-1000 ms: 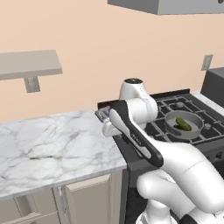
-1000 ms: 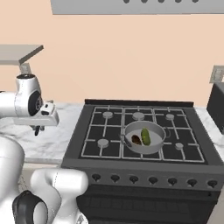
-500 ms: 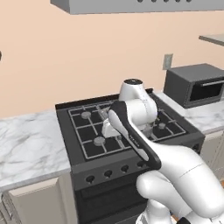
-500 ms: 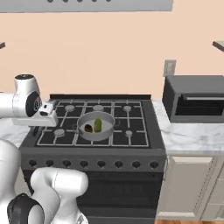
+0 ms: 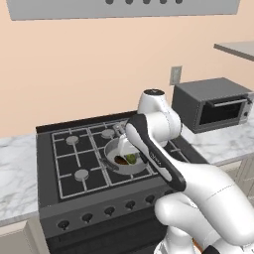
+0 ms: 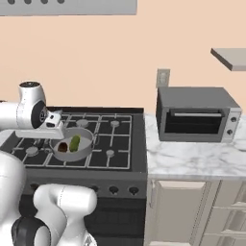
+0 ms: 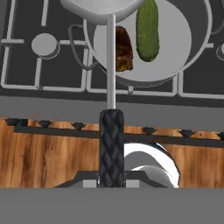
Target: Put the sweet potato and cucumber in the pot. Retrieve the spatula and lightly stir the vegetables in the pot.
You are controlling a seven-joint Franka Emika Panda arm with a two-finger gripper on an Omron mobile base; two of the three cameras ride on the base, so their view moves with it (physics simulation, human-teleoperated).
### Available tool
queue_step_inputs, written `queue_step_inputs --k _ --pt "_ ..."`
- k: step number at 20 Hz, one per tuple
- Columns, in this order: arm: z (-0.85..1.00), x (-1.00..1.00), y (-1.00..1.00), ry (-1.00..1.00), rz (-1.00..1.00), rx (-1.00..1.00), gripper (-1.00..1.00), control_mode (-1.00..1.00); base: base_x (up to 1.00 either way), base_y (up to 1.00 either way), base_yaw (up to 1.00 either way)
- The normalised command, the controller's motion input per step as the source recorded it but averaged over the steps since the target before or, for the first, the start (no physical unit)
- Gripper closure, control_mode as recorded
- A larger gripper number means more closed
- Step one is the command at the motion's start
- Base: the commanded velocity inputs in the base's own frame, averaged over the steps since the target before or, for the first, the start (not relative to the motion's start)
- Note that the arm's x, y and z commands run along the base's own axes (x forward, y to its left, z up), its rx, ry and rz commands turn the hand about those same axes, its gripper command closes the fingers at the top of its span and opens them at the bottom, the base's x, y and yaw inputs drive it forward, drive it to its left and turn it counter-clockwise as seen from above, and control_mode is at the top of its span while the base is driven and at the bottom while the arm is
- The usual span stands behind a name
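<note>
The grey pot (image 7: 175, 57) sits on the stove's front-middle burner, also seen as pot (image 5: 112, 150) and pot (image 6: 85, 149). Inside it lie the green cucumber (image 7: 147, 28) and, just beside it, the brown-orange sweet potato (image 7: 124, 49); both show again as cucumber (image 6: 75, 142), sweet potato (image 6: 62, 147), cucumber (image 5: 131, 158) and sweet potato (image 5: 120, 160). My gripper (image 7: 111, 186) is shut on the spatula's black handle (image 7: 111, 144). The thin metal shaft runs up to the grey head (image 7: 100, 8), which hangs over the pot's left side. In the base views the gripper (image 5: 122, 143) (image 6: 56, 126) hovers just above the pot's edge.
The black gas stove (image 5: 74, 158) has several burners and front knobs. A grey microwave (image 6: 194, 113) stands on the marble counter (image 6: 192, 161) to the right, under a wall shelf (image 6: 230, 57). A range hood (image 5: 119, 7) hangs overhead. Wooden floor (image 7: 43, 153) lies below.
The base has driven to the right, so both base views shifted from the marble counter to the stove and microwave. The gripper, still holding the spatula, now hangs over the pot.
</note>
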Motion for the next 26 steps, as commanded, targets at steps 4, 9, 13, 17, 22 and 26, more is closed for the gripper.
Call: queue_step_inputs --k 4,9,13,17,22,26 --pt "0.00 0.00 0.00 0.00 0.00 0.00 1.00 1.00 0.50 -0.05 0.00" --pt "0.00 0.00 0.00 0.00 0.00 0.00 1.00 1.00 0.00 0.00 0.00" --pt "0.03 0.51 0.00 0.14 0.02 0.00 1.00 -1.00 0.04 0.00 0.00" --pt "0.21 0.76 -0.03 0.25 0.09 -0.05 1.00 -1.00 0.00 0.00 0.00" --pt "0.09 0.52 -0.02 0.15 0.40 -0.22 1.00 -1.00 0.00 0.00 0.00" --pt "0.23 0.06 -0.16 0.09 0.52 -0.20 1.00 -1.00 0.00 0.00 0.00"
